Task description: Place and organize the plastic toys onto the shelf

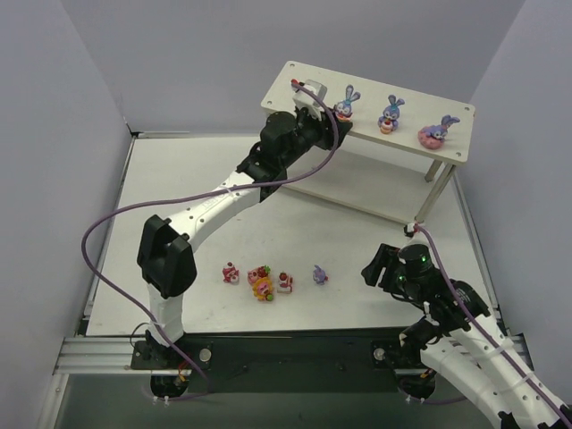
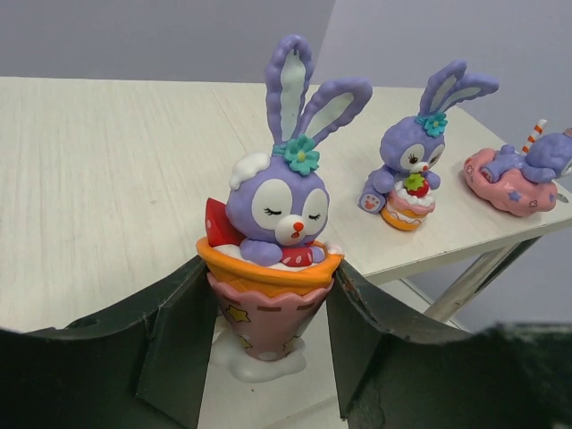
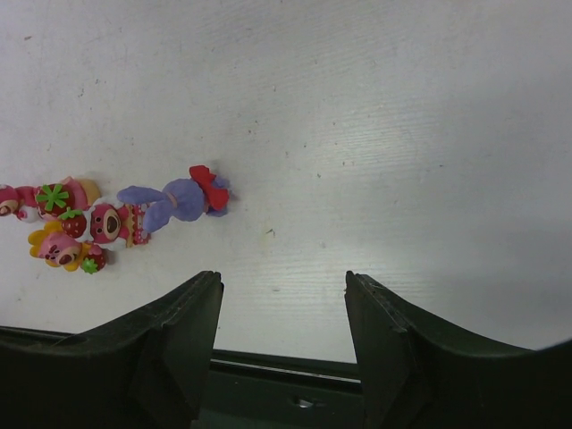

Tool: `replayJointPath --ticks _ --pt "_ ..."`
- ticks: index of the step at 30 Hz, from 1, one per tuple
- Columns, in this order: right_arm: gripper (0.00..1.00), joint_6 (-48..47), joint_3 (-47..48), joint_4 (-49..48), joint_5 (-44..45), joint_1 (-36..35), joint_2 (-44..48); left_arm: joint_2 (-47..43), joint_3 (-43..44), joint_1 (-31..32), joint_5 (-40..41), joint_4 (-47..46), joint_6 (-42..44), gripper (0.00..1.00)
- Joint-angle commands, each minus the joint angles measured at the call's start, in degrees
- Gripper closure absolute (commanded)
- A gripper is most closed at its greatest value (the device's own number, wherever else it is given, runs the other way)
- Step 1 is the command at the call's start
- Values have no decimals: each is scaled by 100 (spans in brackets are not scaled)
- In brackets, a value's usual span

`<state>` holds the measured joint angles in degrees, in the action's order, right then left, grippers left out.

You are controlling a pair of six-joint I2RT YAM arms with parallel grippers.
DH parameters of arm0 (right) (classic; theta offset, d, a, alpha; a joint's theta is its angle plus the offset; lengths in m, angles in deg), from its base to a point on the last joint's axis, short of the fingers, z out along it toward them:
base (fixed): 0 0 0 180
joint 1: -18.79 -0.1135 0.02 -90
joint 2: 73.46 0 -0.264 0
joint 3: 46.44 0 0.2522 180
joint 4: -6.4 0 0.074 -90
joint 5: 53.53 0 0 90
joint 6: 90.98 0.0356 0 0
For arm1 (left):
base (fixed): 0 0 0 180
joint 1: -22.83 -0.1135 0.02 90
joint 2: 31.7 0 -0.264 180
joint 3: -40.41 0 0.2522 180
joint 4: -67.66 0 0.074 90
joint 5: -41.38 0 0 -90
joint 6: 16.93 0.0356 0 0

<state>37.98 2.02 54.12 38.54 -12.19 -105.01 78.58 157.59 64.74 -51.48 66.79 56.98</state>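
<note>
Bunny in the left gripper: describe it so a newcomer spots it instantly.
At the shelf's top board are three purple bunnies. It is the leftmost bunny, flanked by the left gripper. Only it sits eyes shut in an orange-rimmed cone; the others hold a cake or lie on a cushion.

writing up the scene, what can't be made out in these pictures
top view: lower board partly hidden beneath the shelf top.
top view: table toys too small to identify.
left wrist view: cloud bunny cut off by right edge.
right wrist view: leftmost toy cut by left edge.
</note>
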Motion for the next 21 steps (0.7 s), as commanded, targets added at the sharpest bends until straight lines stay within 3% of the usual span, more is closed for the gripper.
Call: replayJointPath --ticks 1,11,21 --pt "42 103 -112 -108 -48 -57 123 186 399 45 241 -1005 168 100" --pt "43 156 -200 -108 75 -57 9 -428 -286 423 1111 -1612 827 100" --pt "43 173 -279 -249 75 -66 -114 -472 -401 415 1120 -2219 845 100"
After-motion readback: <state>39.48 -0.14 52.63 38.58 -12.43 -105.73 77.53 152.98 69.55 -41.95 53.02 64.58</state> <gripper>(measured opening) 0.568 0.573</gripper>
